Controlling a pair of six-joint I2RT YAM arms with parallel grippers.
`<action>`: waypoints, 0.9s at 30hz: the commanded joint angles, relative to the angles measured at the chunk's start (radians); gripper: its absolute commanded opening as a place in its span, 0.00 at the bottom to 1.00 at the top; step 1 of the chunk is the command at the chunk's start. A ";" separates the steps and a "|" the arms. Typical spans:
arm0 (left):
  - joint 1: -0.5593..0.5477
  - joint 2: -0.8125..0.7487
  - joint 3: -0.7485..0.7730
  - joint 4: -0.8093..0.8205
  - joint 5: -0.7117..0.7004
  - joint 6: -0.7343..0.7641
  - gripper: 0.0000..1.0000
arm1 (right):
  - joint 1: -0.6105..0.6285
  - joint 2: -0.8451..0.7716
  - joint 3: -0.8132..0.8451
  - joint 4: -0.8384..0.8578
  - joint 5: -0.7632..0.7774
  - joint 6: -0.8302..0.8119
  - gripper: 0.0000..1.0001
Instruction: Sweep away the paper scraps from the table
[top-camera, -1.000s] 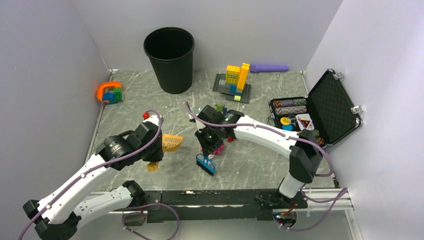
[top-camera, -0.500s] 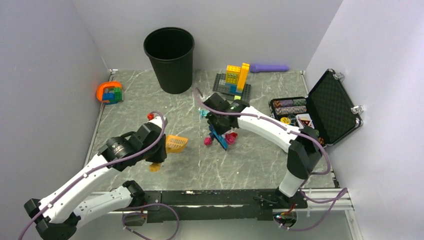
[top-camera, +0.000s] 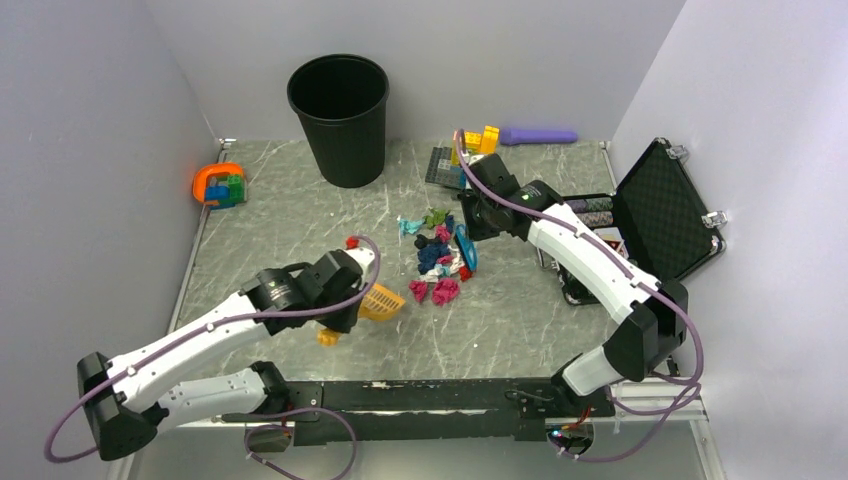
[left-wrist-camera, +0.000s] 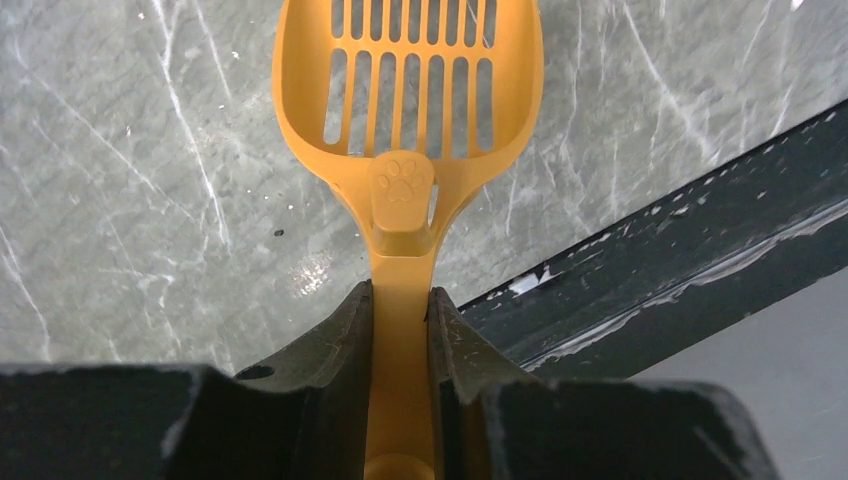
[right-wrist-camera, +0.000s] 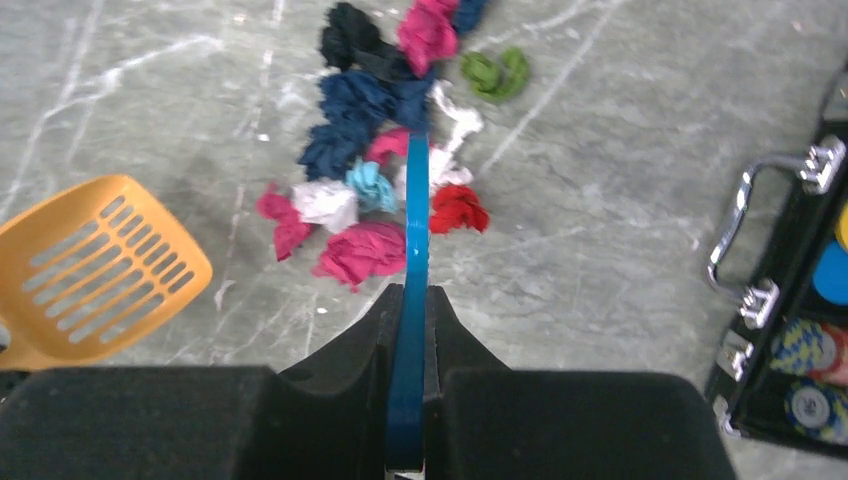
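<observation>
Swung my right gripper (right-wrist-camera: 408, 300) beside the paper scraps (right-wrist-camera: 365, 250), clamped on (probably) a blue brush (right-wrist-camera: 417, 200), to push them toward the orange scoop (left-wrist-camera: 405, 185) my left gripper (left-wrist-camera: 400, 300) pinches.

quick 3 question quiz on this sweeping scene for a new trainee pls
1. True or false: the left jaws are shut on the handle of the orange scoop.
2. Where do the paper scraps lie? A. piled in the scoop. B. on the table, clustered between the scoop and the brush. C. clamped in the right jaws.
3. What colour is the brush that the right jaws hold?
Key: 1 true; 2 B; 3 blue.
</observation>
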 joint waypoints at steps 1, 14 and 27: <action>-0.094 0.059 0.038 0.033 -0.049 0.122 0.00 | -0.030 0.037 0.044 -0.130 0.122 0.077 0.00; -0.181 0.176 0.010 0.132 -0.098 0.222 0.00 | -0.071 0.150 -0.087 -0.140 0.258 0.136 0.00; -0.115 0.298 0.041 0.152 0.000 0.252 0.00 | -0.070 0.298 -0.011 0.021 0.084 -0.031 0.00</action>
